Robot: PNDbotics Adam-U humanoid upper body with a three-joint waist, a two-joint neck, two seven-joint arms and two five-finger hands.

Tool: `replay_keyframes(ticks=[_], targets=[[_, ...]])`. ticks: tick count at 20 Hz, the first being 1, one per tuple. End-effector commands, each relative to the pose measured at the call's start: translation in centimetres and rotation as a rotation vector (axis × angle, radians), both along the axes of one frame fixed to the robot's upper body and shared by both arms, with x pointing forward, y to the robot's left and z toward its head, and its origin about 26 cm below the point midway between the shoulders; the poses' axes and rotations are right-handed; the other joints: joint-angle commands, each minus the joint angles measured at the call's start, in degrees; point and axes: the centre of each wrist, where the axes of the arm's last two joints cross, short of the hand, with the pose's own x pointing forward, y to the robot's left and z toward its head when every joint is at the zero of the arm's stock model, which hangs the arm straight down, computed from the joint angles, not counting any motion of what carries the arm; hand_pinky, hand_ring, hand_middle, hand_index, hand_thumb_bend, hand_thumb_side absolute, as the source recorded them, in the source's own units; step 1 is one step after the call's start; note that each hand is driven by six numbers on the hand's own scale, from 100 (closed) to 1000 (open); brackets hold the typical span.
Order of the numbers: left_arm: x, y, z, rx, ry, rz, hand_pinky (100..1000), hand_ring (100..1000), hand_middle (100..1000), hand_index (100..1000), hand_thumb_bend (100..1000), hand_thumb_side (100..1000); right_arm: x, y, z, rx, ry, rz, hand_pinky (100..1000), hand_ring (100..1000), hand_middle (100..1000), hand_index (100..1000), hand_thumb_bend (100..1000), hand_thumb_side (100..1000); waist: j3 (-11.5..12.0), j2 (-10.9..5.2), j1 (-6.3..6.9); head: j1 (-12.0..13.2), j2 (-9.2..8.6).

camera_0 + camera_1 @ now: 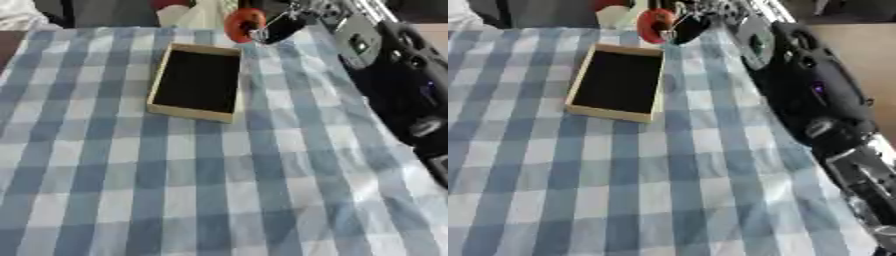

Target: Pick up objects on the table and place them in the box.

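1. My right hand (278, 27) is stretched out to the far edge of the table, beyond the top right corner of the box (196, 82). My arm comes in from the right side and runs up along that edge of the cloth.

2. The fingers are curled round an orange-red ring-shaped object (242, 24), and I judge they have it pinched by its rim. It sits at the left of my fingers, on the side nearest the box. It is lifted clear of the cloth.

3. The box is a shallow tan tray with a dark inside, lying slightly askew on the blue and white checked tablecloth (219, 190). It looks empty from here, so I judge the task is at its start: this ring would be the first thing to go in.

4. Holding the ring at its edge leaves most of it hanging free of my hand. That should let me set it down inside the box walls without my fingers catching the rim.

5. The next move, as I judge it, is a short carry toward me and to my left, over the far right corner of the box. Then I lower and let go.

6. My left hand does not show in either view.
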Motion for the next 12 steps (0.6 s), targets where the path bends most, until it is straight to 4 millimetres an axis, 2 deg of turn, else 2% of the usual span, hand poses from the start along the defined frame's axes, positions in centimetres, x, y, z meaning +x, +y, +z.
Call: replay_keyframes(ticks=[1, 4, 7, 12], targets=[[-0.2, -0.1, 0.8, 0.015, -0.026, -0.014, 740, 753, 712, 824, 558, 668, 0.2, 0.8, 1.0, 0.001, -0.054, -0.008, 708, 554, 414, 610, 100, 100, 0.1, -0.95, 0.33, -0.5, -0.92], [-0.1, -0.1, 0.9, 0.014, -0.027, -0.015, 740, 753, 713, 824, 558, 667, 0.4, 0.8, 0.7, -0.002, -0.059, -0.009, 701, 549, 411, 608, 100, 100, 0.2, -0.87, 0.37, -0.7, -0.99], [0.0, -0.6, 1.3, 0.006, -0.046, -0.035, 740, 753, 713, 824, 558, 668, 0.9, 1.4, -1.1, 0.045, -0.019, -0.046, 697, 546, 410, 607, 100, 100, 1.7, 0.69, 0.50, -2.2, -2.48], [0.1, -0.8, 1.6, 0.003, -0.057, -0.048, 740, 752, 713, 824, 558, 668, 1.3, 2.6, -2.6, 0.083, -0.030, -0.128, 697, 547, 411, 607, 100, 100, 2.7, 1.93, 0.66, -3.0, -3.50]])
